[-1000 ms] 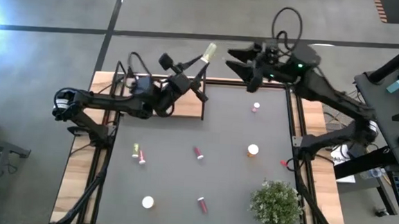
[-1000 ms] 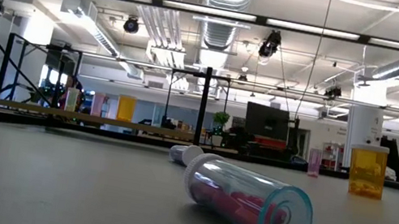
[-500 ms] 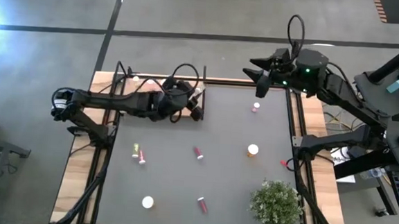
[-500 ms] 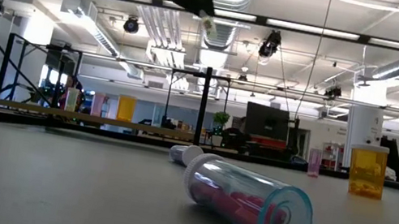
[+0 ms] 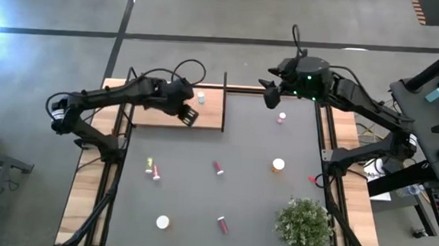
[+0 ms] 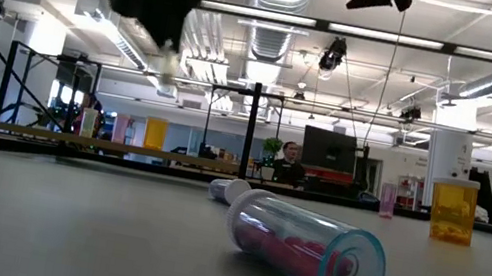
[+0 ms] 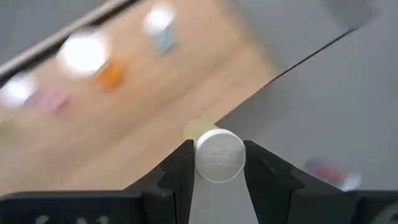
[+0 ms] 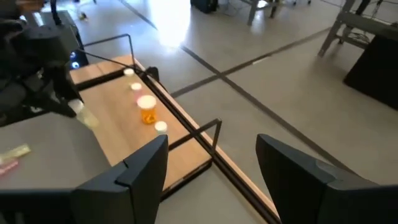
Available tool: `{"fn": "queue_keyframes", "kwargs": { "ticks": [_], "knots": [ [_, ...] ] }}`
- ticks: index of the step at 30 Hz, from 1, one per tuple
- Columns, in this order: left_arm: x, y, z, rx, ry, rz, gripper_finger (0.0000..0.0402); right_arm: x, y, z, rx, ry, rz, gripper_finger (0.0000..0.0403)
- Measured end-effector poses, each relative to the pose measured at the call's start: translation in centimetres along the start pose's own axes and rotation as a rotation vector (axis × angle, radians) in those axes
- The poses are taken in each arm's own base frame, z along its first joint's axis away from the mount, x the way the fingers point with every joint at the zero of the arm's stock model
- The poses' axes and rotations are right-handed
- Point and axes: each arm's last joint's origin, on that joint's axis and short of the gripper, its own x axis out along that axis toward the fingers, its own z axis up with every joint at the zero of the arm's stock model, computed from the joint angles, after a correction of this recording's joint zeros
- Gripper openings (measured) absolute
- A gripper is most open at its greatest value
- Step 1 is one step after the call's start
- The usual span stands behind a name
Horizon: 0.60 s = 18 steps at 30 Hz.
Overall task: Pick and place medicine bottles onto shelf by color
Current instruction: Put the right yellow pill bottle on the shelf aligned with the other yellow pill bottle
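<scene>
My left gripper [image 5: 189, 115] hangs over the light-wood shelf [image 5: 208, 116] at the table's far left, shut on a yellow-green medicine bottle with a white cap [image 7: 219, 155]. The same bottle [image 6: 169, 68] shows under the fingers in the low view. Several bottles stand on the shelf, among them an orange one [image 8: 147, 111] and a white-capped one [image 5: 201, 99]. My right gripper [image 5: 269, 92] hovers open above the table's far edge, to the right of the shelf, with nothing between its fingers [image 8: 144, 175]. My left gripper pinches the bottle at its cap end [image 7: 200, 163] between the two fingers. The fingers slant steeply down from above. The bottle's body [image 7: 198, 130] reaches out past the fingertips and hangs clear above the shelf.
On the dark tabletop a pink bottle [image 5: 282, 118], an orange one [image 5: 278, 165] and a white one [image 5: 162, 222] stand upright. Red ones [image 5: 218, 168] [image 5: 222, 225] and a yellow-green one [image 5: 153, 167] lie on their sides. A bushy plant [image 5: 303, 223] stands near right.
My left gripper, which held the bottle pointing up beyond the shelf's far right corner, has swung toward the table's left and come down over the shelf. It has tipped over, and the bottle now points down. My right gripper has tipped downward and sunk a little.
</scene>
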Motion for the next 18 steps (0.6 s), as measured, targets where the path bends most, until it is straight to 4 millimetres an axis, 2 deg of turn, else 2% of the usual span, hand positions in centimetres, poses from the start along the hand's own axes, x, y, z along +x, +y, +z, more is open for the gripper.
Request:
{"fn": "queue_keyframes", "kwargs": {
  "ticks": [5,12,18],
  "knots": [
    [0.8,3.0,0.0,0.01,0.117,0.12,0.0107,0.5,0.0,-0.2,-0.004,0.017,-0.027,0.0233],
    [4.3,7.3,-0.7,-0.082,0.225,0.238,0.0107,0.4,-0.1,-0.1,0.0,0.014,-0.034,0.0233],
    [6.7,9.7,-1.7,-0.165,0.255,0.282,0.0107,0.3,-0.1,-0.1,0.016,0.01,-0.035,0.0233]
  ]
}}
